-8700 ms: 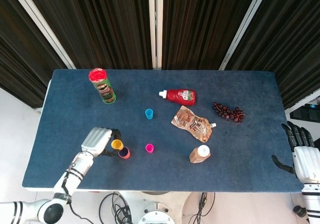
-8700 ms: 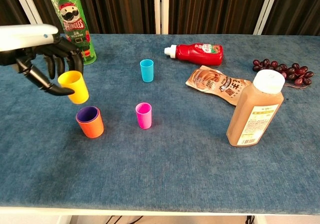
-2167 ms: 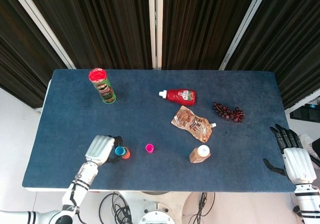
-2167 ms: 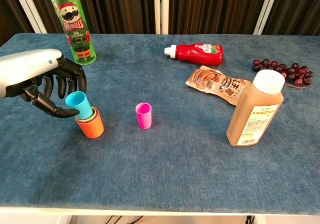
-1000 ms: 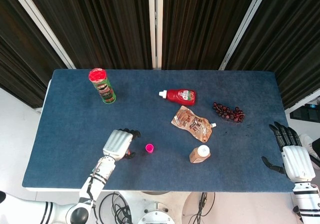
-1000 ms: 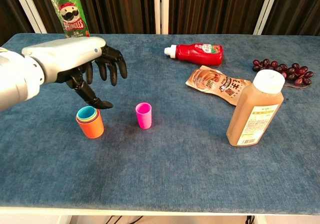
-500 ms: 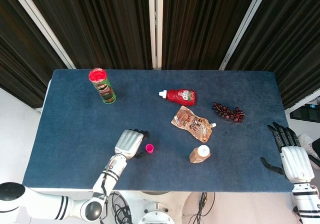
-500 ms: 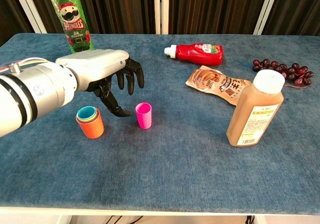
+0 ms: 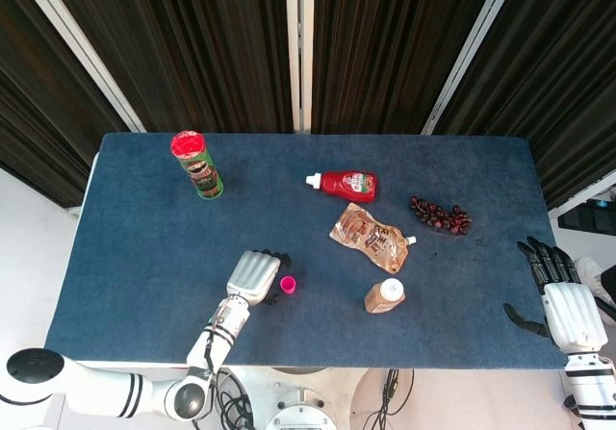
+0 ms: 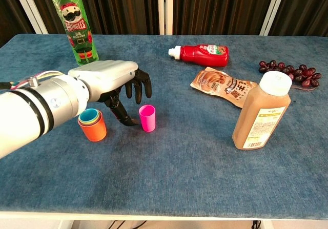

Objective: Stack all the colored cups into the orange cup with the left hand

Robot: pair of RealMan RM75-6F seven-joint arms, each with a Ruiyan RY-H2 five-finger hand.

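Chest view, left hand [image 10: 115, 88]: palm down over the blue table [image 10: 195, 172], fingers apart and curved downward, holding nothing.
Pink cup [image 10: 147, 118]: upright on the table, just right of the left hand's dark fingers [image 10: 141, 88]; the thumb tip lies just beside its left wall, and I cannot tell whether it touches.
Orange cup [image 10: 93, 128]: upright, left of the pink cup and below the forearm, with a blue cup [image 10: 88, 115] nested inside over thin yellow and purple rims.
Head view, left hand [image 9: 254, 275]: silver back turned up, the pink cup [image 9: 288, 283] at its right edge; the orange cup is hidden beneath it.
Right hand [image 9: 565, 305]: over the table's right edge, fingers spread, holding nothing.
Other things: Pringles can [image 10: 73, 24] far left; ketchup bottle [image 10: 202, 54] lying on its side; brown snack pouch [image 10: 222, 87]; juice bottle [image 10: 261, 111] upright at right; grapes [image 10: 290, 69] far right.
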